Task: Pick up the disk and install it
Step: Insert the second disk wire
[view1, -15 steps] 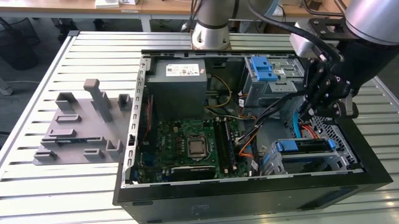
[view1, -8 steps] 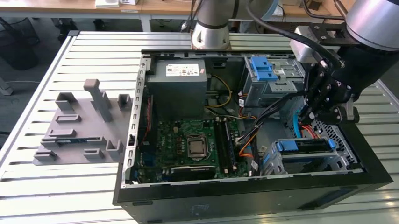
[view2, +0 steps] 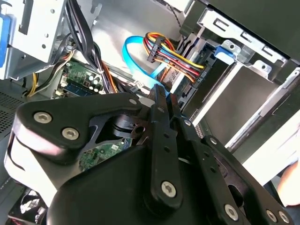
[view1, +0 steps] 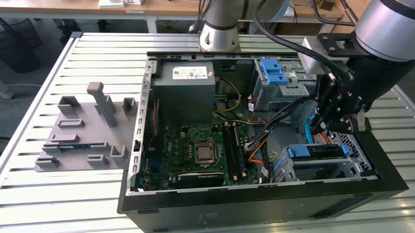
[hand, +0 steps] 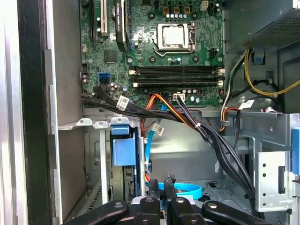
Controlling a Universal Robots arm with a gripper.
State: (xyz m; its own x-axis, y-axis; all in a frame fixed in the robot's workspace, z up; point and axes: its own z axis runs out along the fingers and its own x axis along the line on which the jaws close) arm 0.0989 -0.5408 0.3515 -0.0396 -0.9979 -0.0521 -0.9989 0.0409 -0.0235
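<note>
**Arm hovers at drive cage, disk seated in computer**

A robot arm's gripper [view1: 318,130] hangs over the open computer case [view1: 259,209] lying on a slatted metal table [view1: 65,194]. Its black fingers [hand: 153,187] are pressed close together, with a light-blue flat cable pinched between them.

The disk [view1: 316,152] sits in the metal drive cage [view1: 353,167] at the corner of the case on the exterior view's right, just below the gripper. Its blue-railed edge faces out of the case's open side. That edge runs from the exterior view's left to its right. In the first wrist view, the blue rail [hand: 123,149] shows slotted between the cage's walls.

A thick bundle of black cables [hand: 206,133] and multicoloured wires [view2: 171,58] crosses the space beside the cage. The light-blue flat cable [view2: 139,55] loops right at the fingertips.

Deeper inside the case lie the green circuit board [view1: 201,148] and a grey power box [view1: 186,82]. A bright blue latch [view1: 273,73] stands on a second cage. A grey plastic holder [view1: 84,131] rests on the table, well apart on the exterior view's left.
</note>
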